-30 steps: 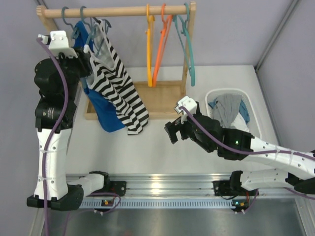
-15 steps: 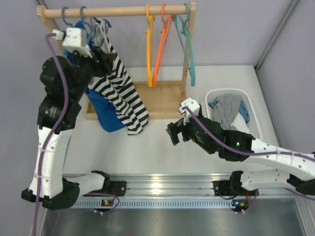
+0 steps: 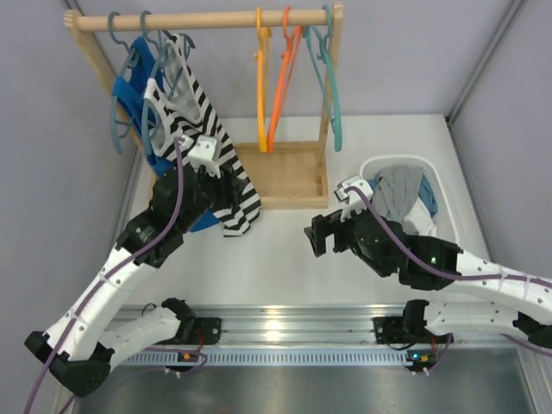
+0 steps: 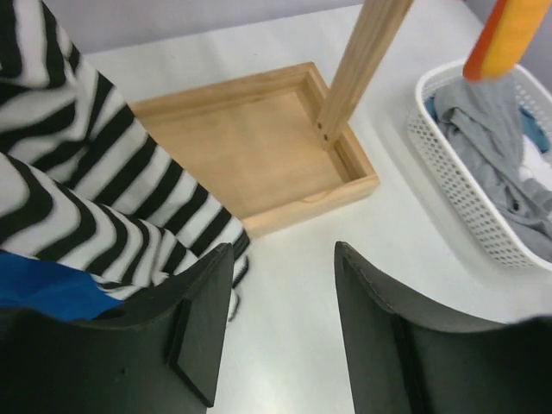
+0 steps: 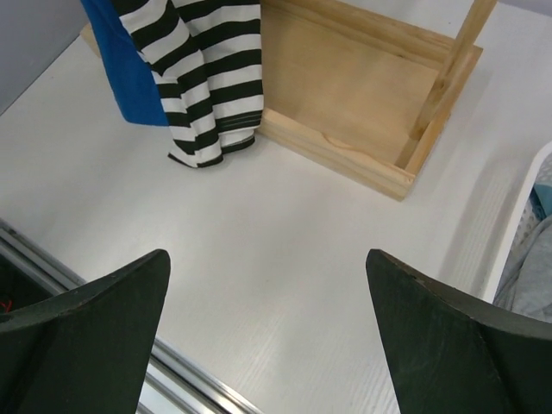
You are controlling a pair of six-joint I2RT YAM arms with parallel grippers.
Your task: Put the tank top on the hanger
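The black-and-white striped tank top point(image 3: 191, 116) hangs from a blue-grey hanger point(image 3: 177, 53) on the wooden rail at the upper left, beside a blue top. Its hem shows in the left wrist view point(image 4: 95, 207) and the right wrist view point(image 5: 207, 82). My left gripper point(image 3: 226, 197) is open and empty, low beside the tank top's hem, above the table next to the wooden base. In its own view its gap point(image 4: 283, 259) holds only white table. My right gripper point(image 3: 317, 237) is open and empty over the middle of the table point(image 5: 267, 259).
A wooden rack point(image 3: 207, 19) with a tray base point(image 3: 289, 177) stands at the back. Yellow point(image 3: 262, 78), orange point(image 3: 281, 82) and teal point(image 3: 332, 86) hangers hang on it. A blue top point(image 3: 129, 82) hangs left. A white basket point(image 3: 384, 164) of clothes sits at the right.
My left arm has dropped from the rail down and right to the tank top's hem, leaving the tank top hanging. My right gripper has drifted slightly right.
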